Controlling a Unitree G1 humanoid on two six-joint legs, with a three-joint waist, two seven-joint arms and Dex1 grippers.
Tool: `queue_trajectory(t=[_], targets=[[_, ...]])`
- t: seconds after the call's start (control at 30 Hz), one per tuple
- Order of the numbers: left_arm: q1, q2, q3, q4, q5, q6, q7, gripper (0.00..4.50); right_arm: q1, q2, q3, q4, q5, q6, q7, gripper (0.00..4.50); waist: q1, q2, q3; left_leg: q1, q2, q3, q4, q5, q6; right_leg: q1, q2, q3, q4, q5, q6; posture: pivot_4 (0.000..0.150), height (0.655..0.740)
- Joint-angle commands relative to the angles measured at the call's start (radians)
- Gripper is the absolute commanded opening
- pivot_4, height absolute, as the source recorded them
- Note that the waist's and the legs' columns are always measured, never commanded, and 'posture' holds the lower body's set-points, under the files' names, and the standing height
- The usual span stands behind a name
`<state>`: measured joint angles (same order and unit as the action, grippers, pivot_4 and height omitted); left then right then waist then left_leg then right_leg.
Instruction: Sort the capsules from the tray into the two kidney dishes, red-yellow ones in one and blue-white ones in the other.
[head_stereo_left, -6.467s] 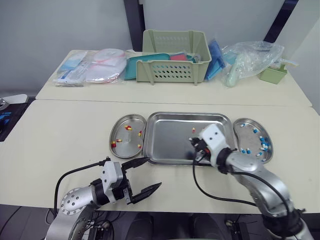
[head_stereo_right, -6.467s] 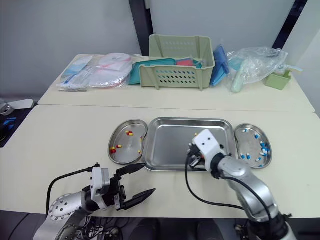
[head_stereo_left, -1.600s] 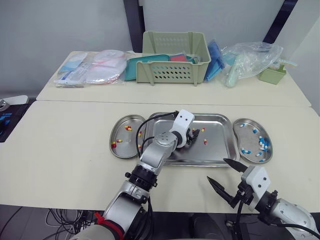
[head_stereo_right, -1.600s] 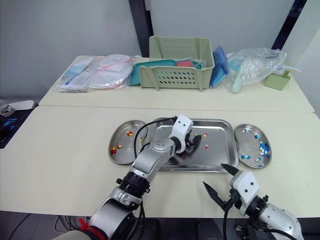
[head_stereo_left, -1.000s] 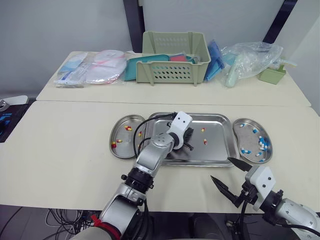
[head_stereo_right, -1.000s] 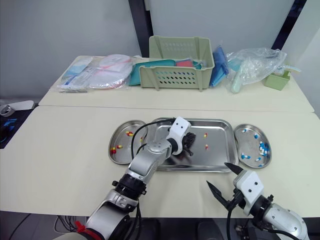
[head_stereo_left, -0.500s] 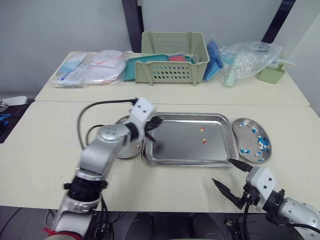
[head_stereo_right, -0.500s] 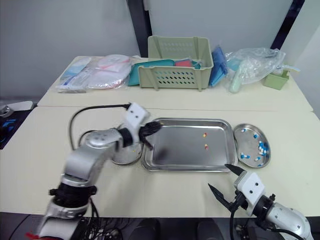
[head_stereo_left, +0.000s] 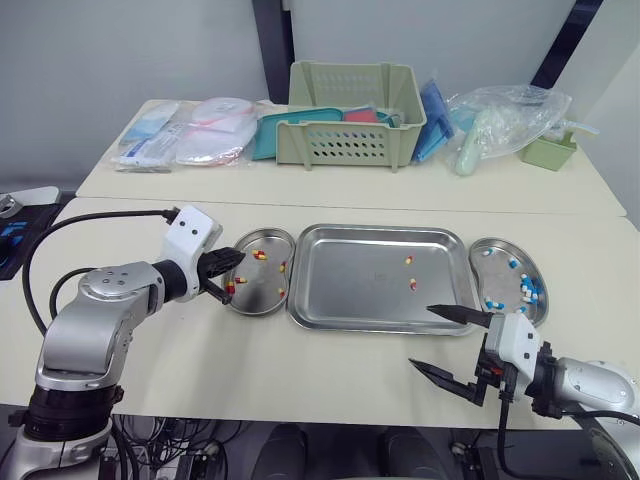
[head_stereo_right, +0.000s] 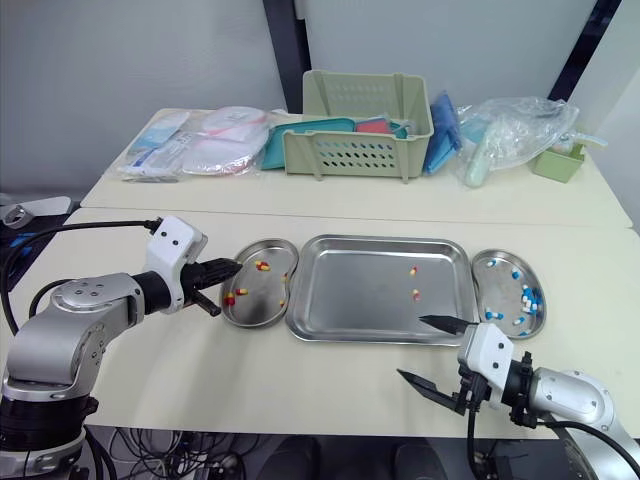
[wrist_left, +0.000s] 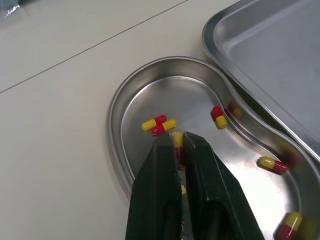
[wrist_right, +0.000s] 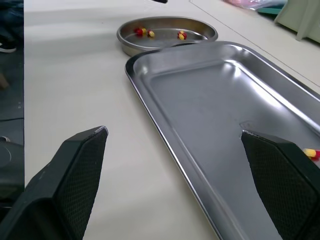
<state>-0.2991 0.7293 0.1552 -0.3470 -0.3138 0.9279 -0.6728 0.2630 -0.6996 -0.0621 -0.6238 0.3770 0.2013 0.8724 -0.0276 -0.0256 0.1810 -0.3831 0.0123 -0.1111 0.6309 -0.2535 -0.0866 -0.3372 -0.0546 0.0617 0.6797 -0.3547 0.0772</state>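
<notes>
Now, from the head camera, the left gripper (head_stereo_left: 226, 274) hangs over the outer side of the left kidney dish (head_stereo_left: 265, 301). Half a second ago it was at the rim of this dish next to the tray (head_stereo_left: 350, 290), and one second ago it was inside the tray. Two tray capsules (head_stereo_left: 408, 260), both red-yellow, lie a little apart in the right half of the tray, the same as half a second ago. They are well apart from the left gripper. The right kidney dish (head_stereo_left: 497, 280), just beside the tray on the other side, holds the blue-white capsules (head_stereo_left: 527, 288). The right gripper (head_stereo_left: 420, 338) is at the near edge of the table (head_stereo_left: 150, 330), and its fingers are spread wide, as they were before. One fingertip is close to the near rim of the tray.

From the left wrist, the two fingers (wrist_left: 160, 185) stand almost together. The pinched capsule (wrist_left: 177, 141), red-yellow, fills the narrow slit at their tips, above the floor of the left kidney dish. A pair of loose capsules (wrist_left: 159, 124) lies touching each other just beyond the tips. Three more lie nearer to the tray side of the dish.

From the right wrist, the fingers (wrist_right: 75, 170) stand far apart. The corner and the long bare floor of the tray lie between and beyond them. One red-yellow capsule shows at the far side of this floor. The left kidney dish sits behind the tray's end.
</notes>
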Motion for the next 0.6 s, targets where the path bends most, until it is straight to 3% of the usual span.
queue_trajectory(t=[0.03,0.4,0.6], targets=[[-0.004,0.002,0.029,-0.038,-0.033,0.01,0.008,0.85,-0.01,-0.004,0.0,-0.019,0.022,0.008,0.004,4.5,-0.001,0.0,0.0,0.0,0.0,0.0,0.0,0.0,0.0,0.0,0.0,0.0,0.0,0.0,0.0,0.15,0.74],[-0.002,0.032,0.06,-0.054,-0.094,0.011,0.009,4.39,-0.029,0.002,0.013,-0.019,0.01,0.023,-0.006,4.5,-0.002,0.0,0.0,0.0,0.0,0.0,0.0,0.0,0.0,0.0,0.0,0.0,0.0,0.0,0.0,0.15,0.74],[0.093,0.071,0.158,-0.032,-0.102,-0.101,-0.042,4.48,-0.034,-0.007,-0.045,-0.01,0.013,0.039,-0.034,4.5,-0.006,0.0,0.0,0.0,0.001,0.0,0.0,0.0,0.0,-0.001,0.0,0.0,0.0,0.0,0.0,0.15,0.74]])
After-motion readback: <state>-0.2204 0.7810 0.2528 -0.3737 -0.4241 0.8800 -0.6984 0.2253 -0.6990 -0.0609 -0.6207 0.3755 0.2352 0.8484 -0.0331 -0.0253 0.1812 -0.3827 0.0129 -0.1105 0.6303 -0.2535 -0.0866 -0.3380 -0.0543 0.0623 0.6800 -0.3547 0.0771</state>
